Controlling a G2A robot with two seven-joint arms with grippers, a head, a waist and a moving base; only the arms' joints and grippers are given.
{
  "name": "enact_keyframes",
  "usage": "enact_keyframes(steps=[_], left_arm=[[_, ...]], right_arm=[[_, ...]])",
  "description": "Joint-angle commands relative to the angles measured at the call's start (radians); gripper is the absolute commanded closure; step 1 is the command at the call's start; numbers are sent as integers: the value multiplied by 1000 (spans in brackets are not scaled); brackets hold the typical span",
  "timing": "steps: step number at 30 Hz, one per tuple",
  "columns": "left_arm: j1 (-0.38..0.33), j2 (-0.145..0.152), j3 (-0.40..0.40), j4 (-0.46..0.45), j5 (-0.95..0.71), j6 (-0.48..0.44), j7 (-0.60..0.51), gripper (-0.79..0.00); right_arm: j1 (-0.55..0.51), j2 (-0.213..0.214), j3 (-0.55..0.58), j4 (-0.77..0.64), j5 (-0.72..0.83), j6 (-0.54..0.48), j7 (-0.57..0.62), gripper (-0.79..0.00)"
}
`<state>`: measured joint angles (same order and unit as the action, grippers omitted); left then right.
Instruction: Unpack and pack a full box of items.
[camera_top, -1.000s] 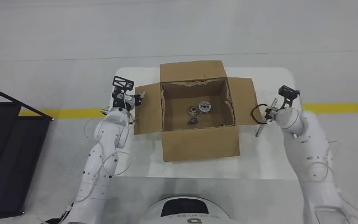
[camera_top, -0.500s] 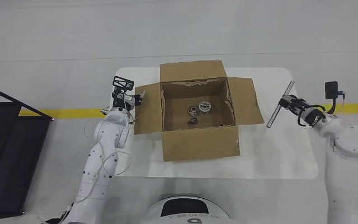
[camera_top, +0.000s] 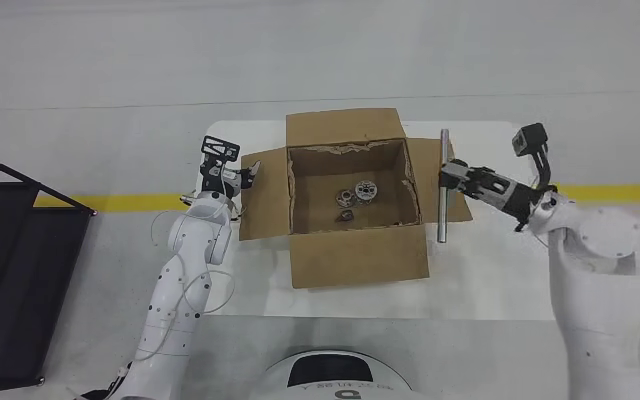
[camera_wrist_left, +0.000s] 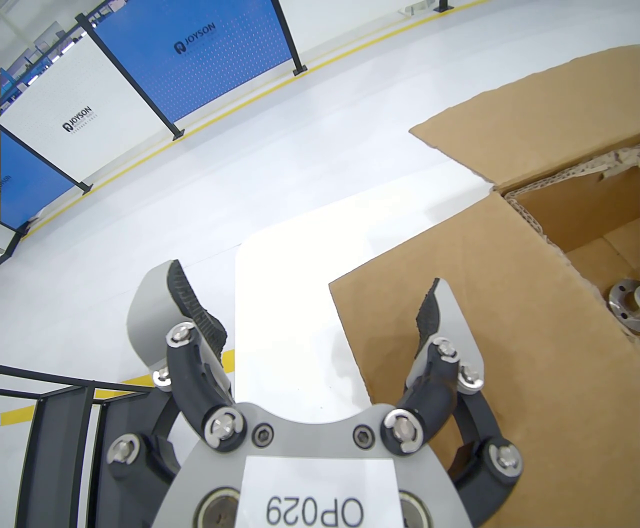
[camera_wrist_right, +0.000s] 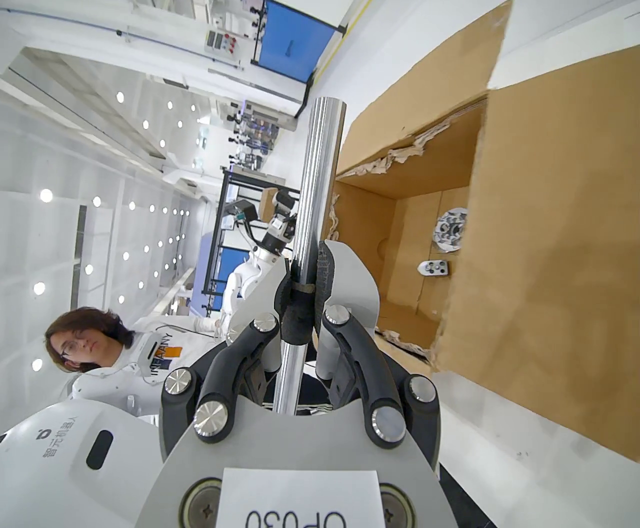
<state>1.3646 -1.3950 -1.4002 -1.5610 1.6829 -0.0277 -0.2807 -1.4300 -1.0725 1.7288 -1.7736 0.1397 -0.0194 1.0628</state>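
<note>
- Two grippers are by the open cardboard box (camera_top: 355, 258), one on each side of it.
- The box sits in the middle of the white table (camera_top: 480, 285) with all four flaps folded out.
- The right gripper (camera_top: 447, 180) pinches a long shiny metal rod (camera_top: 441, 215) tight between its two black pads.
- It grips the rod partway along, so a long piece sticks out on each side of the fingers.
- The rod is up in the air over the right flap of the box. It lies flat and lines up with the right wall of the box.
- The left gripper (camera_wrist_left: 305, 300) has its fingers spread wide and holds nothing.
- It hangs just beside the left flap of the box, over the left part of the table.
- Some metal parts lie on the bottom of the box: two round silver parts (camera_top: 366, 189) and a small dark part (camera_top: 345, 212) close to them.
</note>
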Motion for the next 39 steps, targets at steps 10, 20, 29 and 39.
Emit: enact_keyframes(steps=[10, 20, 29, 39], left_arm=[[0, 0, 0, 0, 0, 0, 0, -785], [0, 0, 0, 0, 0, 0, 0, -785], [0, 0, 0, 0, 0, 0, 0, -785], [0, 0, 0, 0, 0, 0, 0, -785]], right_arm=[[138, -23, -358, 44, -367, 135, -234, 0], [226, -38, -451, 129, -510, 193, -379, 0], [238, -35, -526, 183, -720, 228, -333, 0], [251, -35, -539, 168, -763, 251, -270, -785]])
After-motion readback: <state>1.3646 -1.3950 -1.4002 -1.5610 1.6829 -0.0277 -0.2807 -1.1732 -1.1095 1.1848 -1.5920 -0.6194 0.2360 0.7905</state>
